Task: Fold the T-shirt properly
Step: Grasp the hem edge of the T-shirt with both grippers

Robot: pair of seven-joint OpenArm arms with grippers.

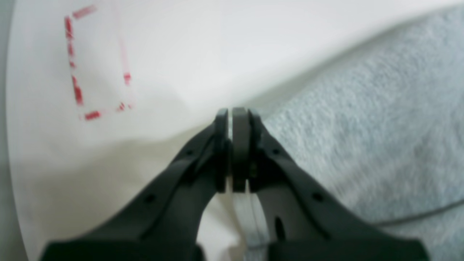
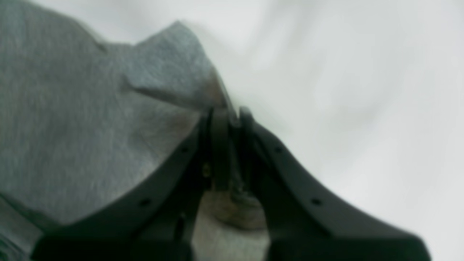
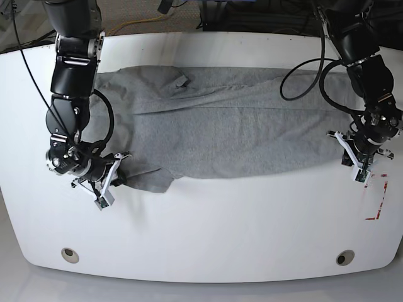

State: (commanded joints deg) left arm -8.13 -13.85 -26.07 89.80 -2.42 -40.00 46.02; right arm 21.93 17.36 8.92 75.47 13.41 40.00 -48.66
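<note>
Through the left wrist camera I see my left jaws (image 1: 232, 116) pressed together on a thin edge of the heather-grey knit cotton T-shirt (image 1: 362, 119), beside red dashed marks (image 1: 78, 90). Through the right wrist camera, my right jaws (image 2: 230, 116) pinch a fold of it. From the base camera, it lies spread across the white desk (image 3: 208, 226) between both arms.

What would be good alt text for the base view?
A grey T-shirt lies spread across a white table, with a robot claw at each end: the right claw near its sleeve, the left claw at its hem, beside red dashed marks.
</note>
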